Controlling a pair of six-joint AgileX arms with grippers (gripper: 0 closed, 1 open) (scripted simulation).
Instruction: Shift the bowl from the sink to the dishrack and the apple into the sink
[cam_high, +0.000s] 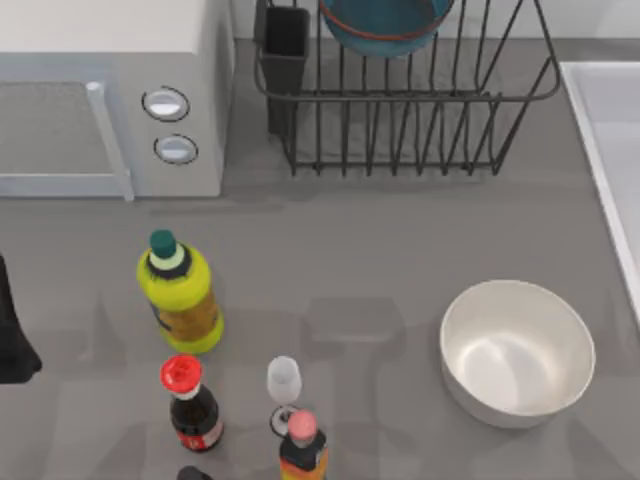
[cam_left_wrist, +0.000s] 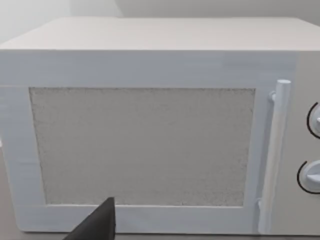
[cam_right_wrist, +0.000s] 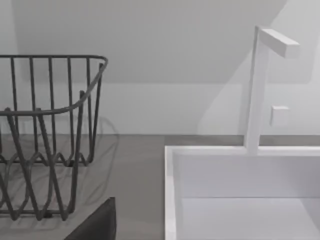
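Teal bowl (cam_high: 385, 22) rests in the black dishrack (cam_high: 400, 100) at the table's far side, beside the utensil cup (cam_high: 285, 45). White sink (cam_high: 610, 150) lies at the right edge. Left arm (cam_high: 12, 340) sits parked at the left edge, facing the microwave (cam_left_wrist: 150, 125); the right wrist view faces the sink and faucet (cam_right_wrist: 262, 85). Whether either gripper's fingers are apart or together cannot be told. A white bowl (cam_high: 517, 352) stands near right.

A white microwave (cam_high: 110, 95) stood at the table's back left, a yellow bottle (cam_high: 180, 295) with a green cap, two small dark sauce bottles (cam_high: 192, 405) and a little glass (cam_high: 284, 385) stood in front, and a white bowl (cam_high: 518, 350) sat right.
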